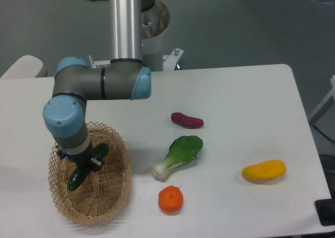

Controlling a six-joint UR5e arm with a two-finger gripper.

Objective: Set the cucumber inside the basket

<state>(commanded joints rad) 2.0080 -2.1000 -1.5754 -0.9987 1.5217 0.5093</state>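
Cucumber [86, 166] is inside the basket's [116, 196] rim outline now, tilted, lower tip down toward the wicker floor, upper end showing above the fingers [82, 163]. Our fingers are closed around its middle; we can't tell if the tip touches the weave or hangs just above it. We'd judge transport done; what's left is release and retreat.

Nothing stands between cucumber and basket floor. Basket wall sits close around the wrist, so we'd lift straight up after release to avoid snagging the scalloped rim. Elsewhere on the surface [246, 97], all well apart from the basket: purple vegetable [187, 120], bok choy [178, 155], orange fruit [170, 200], yellow mango-like piece [264, 170].
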